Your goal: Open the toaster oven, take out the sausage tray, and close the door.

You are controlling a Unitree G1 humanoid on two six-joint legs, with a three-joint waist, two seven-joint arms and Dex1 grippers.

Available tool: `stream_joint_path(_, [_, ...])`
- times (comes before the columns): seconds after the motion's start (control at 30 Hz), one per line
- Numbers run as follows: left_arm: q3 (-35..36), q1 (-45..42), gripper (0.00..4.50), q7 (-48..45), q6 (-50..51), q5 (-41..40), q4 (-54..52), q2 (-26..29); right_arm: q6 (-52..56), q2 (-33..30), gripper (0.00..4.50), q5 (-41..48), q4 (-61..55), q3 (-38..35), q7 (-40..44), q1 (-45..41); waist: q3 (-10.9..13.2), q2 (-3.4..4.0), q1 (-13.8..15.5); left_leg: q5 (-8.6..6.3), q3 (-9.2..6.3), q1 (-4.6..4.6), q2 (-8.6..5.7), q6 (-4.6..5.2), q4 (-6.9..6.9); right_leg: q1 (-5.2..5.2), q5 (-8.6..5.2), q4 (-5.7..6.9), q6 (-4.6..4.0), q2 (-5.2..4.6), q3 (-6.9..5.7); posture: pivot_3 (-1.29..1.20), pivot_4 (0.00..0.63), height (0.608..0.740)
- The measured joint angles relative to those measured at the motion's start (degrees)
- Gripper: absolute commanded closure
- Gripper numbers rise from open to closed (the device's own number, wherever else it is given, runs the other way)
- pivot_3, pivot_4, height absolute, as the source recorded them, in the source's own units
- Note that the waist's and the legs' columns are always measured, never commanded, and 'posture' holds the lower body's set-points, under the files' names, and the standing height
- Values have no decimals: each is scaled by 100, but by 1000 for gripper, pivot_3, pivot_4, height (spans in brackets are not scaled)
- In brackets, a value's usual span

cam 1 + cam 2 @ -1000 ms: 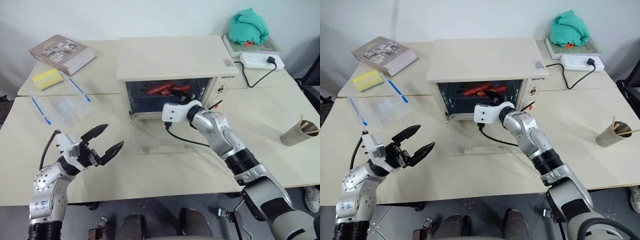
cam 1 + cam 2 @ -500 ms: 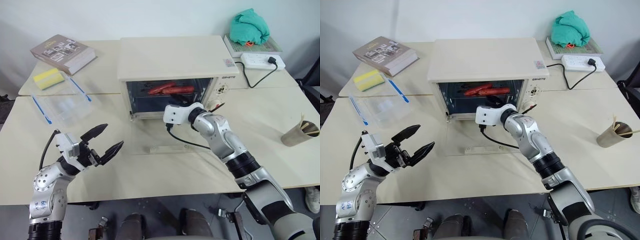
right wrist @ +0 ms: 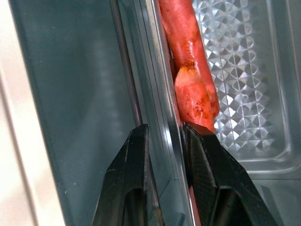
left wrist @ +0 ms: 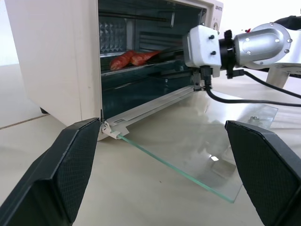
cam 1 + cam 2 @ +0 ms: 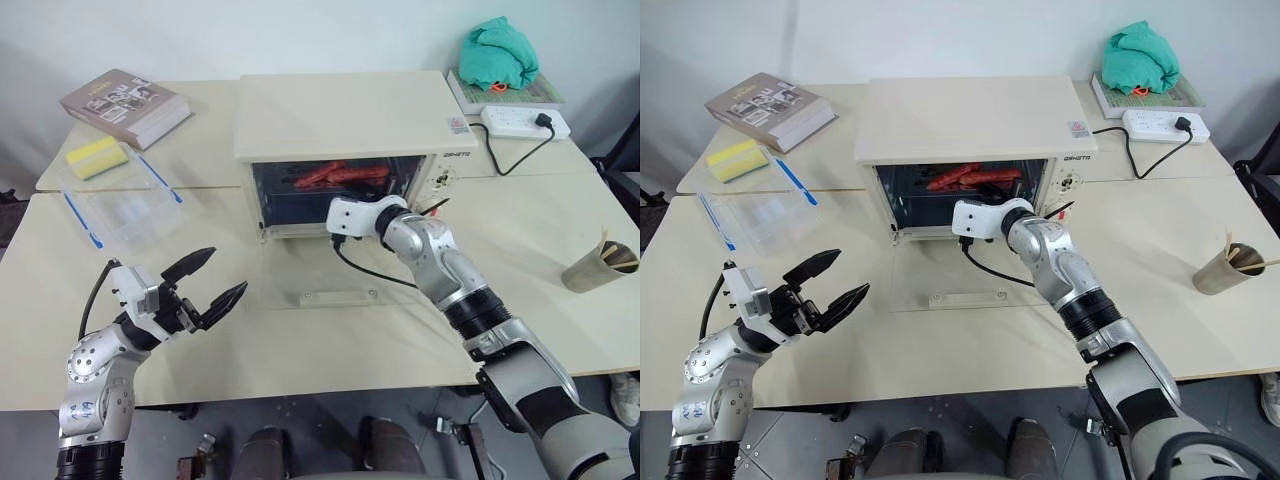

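Cream table (image 5: pixel 330 350), right end effector (image 3: pixel 164 141) pinching sausage tray (image 3: pixel 162 108) rim inside toaster oven (image 5: pixel 340 115)

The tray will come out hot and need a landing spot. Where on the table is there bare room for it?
Bare table lies just past the open door, between the left hand and the right arm. Another patch lies between the toaster oven and the cup. The clear box, sponge and book crowd the left.

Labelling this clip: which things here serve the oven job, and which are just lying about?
Job: toaster oven; door, folded down; sausage tray; right gripper.

Lying about: book; yellow sponge; clear plastic box; green cloth; power strip; paper cup.
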Motion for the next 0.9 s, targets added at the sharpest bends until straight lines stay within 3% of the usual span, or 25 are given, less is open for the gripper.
stream_joint_path(0.1, [-1,-3,0,-4,0,0,2,0,-16,-16,4492,-128,15,66,-67,-69,0,0,-1,0,0,0,0,0,0,0,0,0,0,1,0,0,150,740])
stream_joint_path(0.63, [-13,-44,0,-14,0,0,24,-13,-243,-116,4492,-73,-182,54,314,-58,-2,-3,-27,-7,0,0,17,-12,-6,-2,0,-7,0,19,-2,0,150,740])
stream_joint_path(0.9, [-64,-43,0,-14,-17,1,35,-33,-273,-35,2242,320,-327,-108,523,79,-1,-2,-43,-8,1,-1,20,-13,-5,-2,0,-8,-1,21,-1,0,150,740])
